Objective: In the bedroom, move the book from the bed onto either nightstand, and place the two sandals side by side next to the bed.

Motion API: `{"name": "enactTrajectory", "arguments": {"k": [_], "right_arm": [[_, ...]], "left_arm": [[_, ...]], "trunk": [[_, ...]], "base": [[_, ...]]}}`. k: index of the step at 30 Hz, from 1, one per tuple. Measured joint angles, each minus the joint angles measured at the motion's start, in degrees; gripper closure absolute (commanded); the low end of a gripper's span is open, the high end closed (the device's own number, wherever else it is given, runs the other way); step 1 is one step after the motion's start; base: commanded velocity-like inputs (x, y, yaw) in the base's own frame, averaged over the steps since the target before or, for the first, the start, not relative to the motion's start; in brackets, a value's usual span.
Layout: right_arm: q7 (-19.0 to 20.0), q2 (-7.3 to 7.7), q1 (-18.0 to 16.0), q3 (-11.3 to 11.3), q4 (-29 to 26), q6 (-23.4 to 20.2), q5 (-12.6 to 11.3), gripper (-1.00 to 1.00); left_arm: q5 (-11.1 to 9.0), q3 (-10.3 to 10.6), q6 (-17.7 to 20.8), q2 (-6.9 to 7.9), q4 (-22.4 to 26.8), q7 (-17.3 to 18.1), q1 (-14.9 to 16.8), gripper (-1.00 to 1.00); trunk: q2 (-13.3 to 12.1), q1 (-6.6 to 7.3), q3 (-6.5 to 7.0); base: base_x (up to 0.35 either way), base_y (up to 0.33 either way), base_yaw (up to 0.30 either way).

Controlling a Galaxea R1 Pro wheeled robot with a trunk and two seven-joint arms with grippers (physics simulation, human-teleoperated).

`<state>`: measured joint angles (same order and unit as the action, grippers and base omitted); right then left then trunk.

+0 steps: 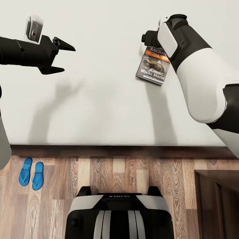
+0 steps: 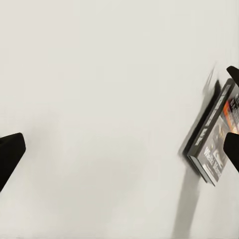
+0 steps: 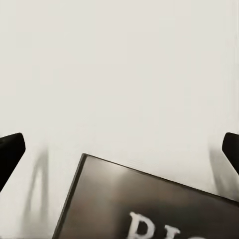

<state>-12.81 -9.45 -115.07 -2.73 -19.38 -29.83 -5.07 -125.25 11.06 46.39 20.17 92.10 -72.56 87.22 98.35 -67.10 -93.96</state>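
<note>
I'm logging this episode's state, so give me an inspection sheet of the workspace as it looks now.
Surface: bed, plain pale mattress, dark wooden frame edge.
Job's things: book lying on the mattress; two sandals side by side on the floor beside the bed.
Clutter: nothing seen.
Grippers: left gripper open, empty, over the mattress; right gripper open above the book's top edge.
Cables: nothing seen.
Surroundings: wood-plank floor; dark wooden furniture at right; robot's base below.

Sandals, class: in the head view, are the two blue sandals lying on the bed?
No: both blue sandals lie side by side on the wood-plank floor, just off the bed's dark frame.
</note>
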Motion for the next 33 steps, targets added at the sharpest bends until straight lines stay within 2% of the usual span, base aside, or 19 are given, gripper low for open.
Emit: {"name": "enactTrajectory", "arguments": {"k": [16, 33], "right_arm": [[0.0, -0.07, -0.1, 0.0, 0.1, -0.1, 0.0, -1.0], [0.0, -0.09, -0.1, 0.1, 0.1, -0.2, 0.0, -1.0]], "left_arm": [[-0.2, -0.1, -0.1, -0.07, 0.0, 0.0, 0.0, -1.0], [-0.2, -0.1, 0.0, -0.06, 0.0, 0.0, 0.0, -1.0]], "trunk": [[0.0, -0.01, 0.0], [0.0, 0.01, 0.0]], "base": [[-0.249, 0.0, 0.0], [-0.05, 0.0, 0.0]]}}
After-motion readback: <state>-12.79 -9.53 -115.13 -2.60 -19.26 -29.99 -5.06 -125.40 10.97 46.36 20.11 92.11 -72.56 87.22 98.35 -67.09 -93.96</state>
